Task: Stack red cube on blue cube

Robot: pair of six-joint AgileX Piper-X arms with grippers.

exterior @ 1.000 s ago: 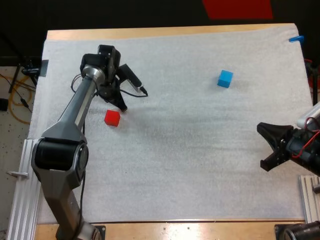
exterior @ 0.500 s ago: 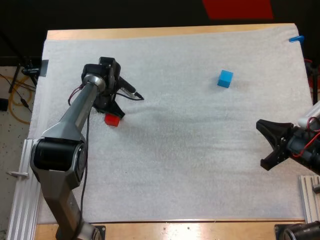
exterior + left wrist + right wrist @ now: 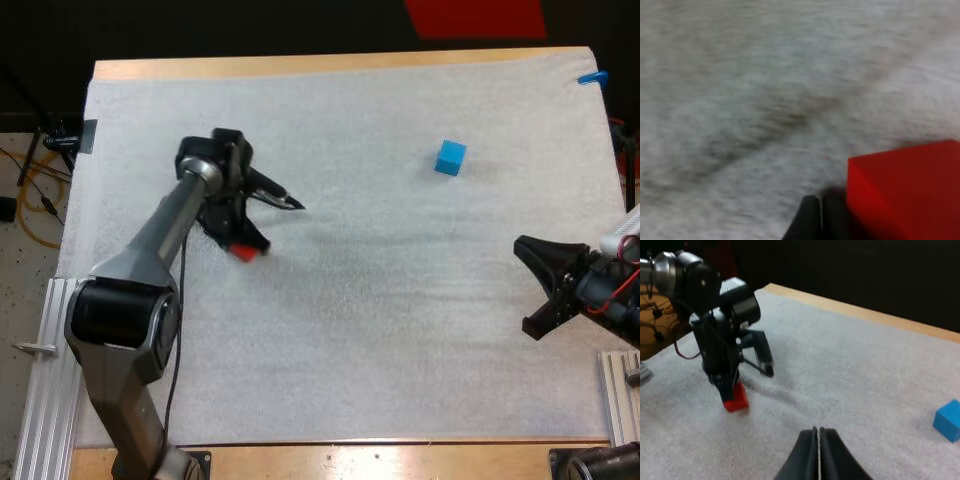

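table (image 3: 300, 66): carrying everything; I'm placing all items below against the blue cube (image 3: 450, 157).
mat (image 3: 380, 330): lying flat under both cubes, probably giving them a soft bed that stops sliding.
left arm (image 3: 160, 225): stretching forward over the mat, wrist pitching down, well apart from the blue cube on its left.
right gripper (image 3: 818, 440): jaws pressing together on nothing, hovering well apart from the blue cube, nearer me and to its right. I'm reading it as parked clear, since this push is falling to the other arm.
left gripper (image 3: 258, 238): pointing down, its end touching or just beside the red cube (image 3: 242, 252). It is not gripping.
blue cube: sitting alone on the mat, top face free, serving as the stack base.
red cube: looking to be resting on the mat, partly hidden under the left gripper. It is well apart from the blue cube, to its left and nearer me, and not yet stacked.
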